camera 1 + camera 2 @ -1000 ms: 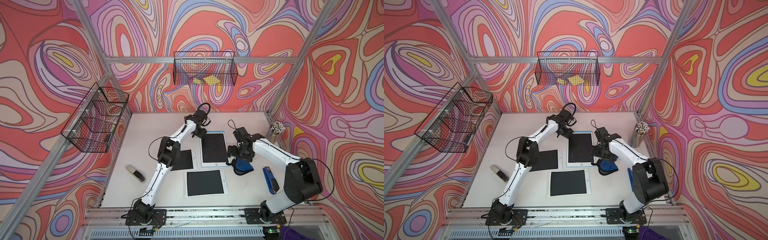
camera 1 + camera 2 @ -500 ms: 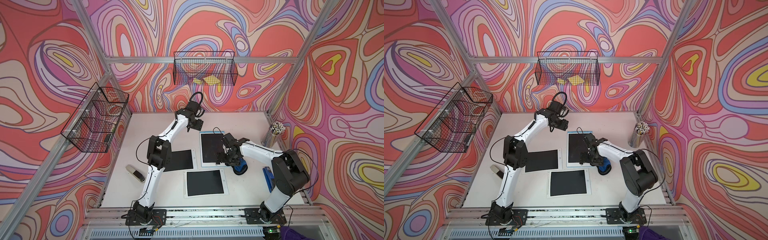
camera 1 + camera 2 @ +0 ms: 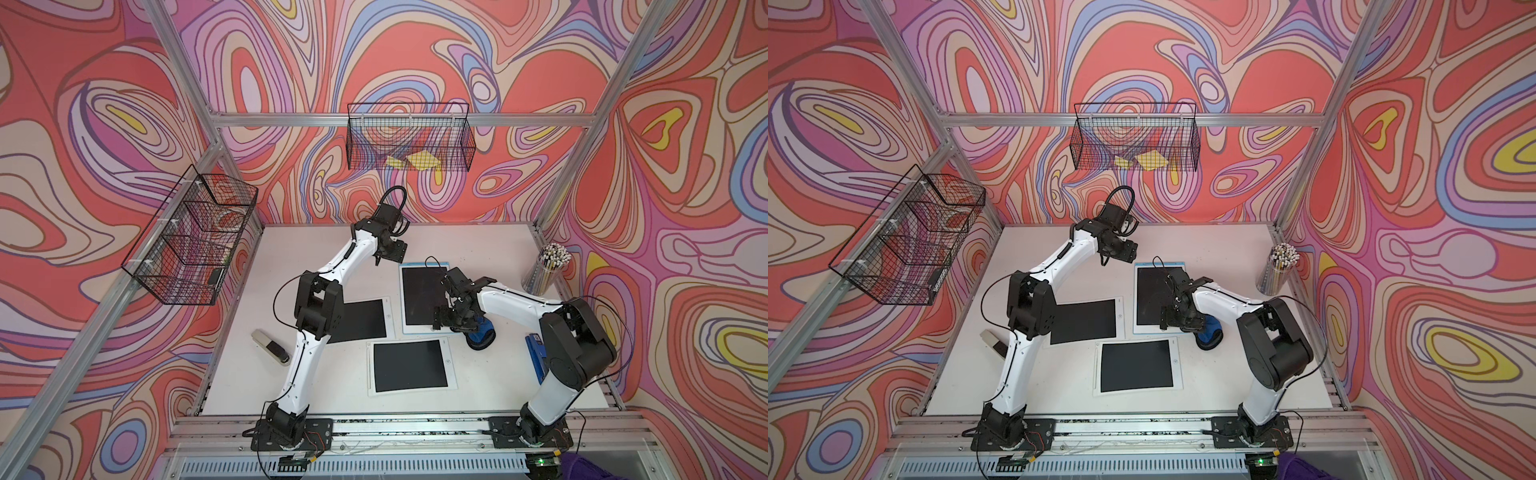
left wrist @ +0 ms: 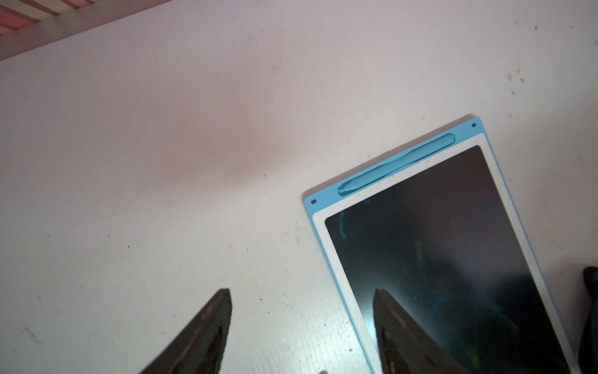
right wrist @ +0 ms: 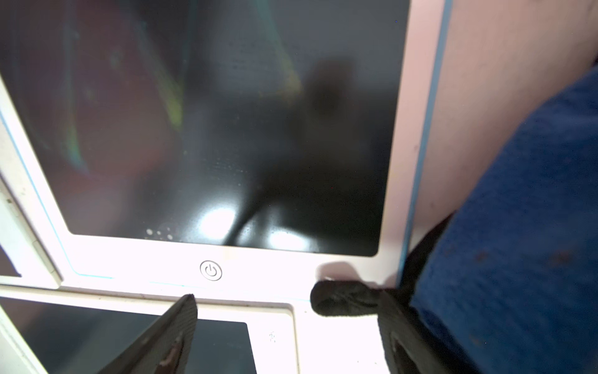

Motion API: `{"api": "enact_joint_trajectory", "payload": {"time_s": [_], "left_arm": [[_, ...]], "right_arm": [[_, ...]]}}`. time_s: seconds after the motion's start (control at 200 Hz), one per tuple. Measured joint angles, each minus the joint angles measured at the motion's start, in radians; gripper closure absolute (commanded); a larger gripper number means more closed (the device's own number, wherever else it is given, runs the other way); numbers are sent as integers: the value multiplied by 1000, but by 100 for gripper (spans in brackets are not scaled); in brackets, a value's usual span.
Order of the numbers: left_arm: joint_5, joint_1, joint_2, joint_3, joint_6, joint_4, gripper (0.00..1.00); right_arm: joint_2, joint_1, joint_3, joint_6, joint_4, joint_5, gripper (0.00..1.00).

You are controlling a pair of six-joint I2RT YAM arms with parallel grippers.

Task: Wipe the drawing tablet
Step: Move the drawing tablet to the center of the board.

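Top views: right end effector point(image 3: 441, 322) moved over tablet point(image 3: 419, 297).

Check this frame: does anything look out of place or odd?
Faint green and blue streaks show on the black screen of the blue-edged drawing tablet, while the crumpled blue cloth lies beside it, outside the open right gripper.

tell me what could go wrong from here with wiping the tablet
1. The blue cloth lies outside the open right gripper, beside one finger; closing now would likely miss it.
2. That finger is by the drawing tablet corner and might shove it against the neighbouring tablet.
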Motion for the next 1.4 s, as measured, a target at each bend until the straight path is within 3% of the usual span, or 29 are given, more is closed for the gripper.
{"api": "enact_joint_trajectory", "payload": {"time_s": [0.656,1.397], "left_arm": [[0,2,0,0,0,3,28],[8,10,0,-22,0,15,28]], "right_arm": [[60,37,65,-20,-69,58,5],[114,53,121,78,-122,111,12]]}}
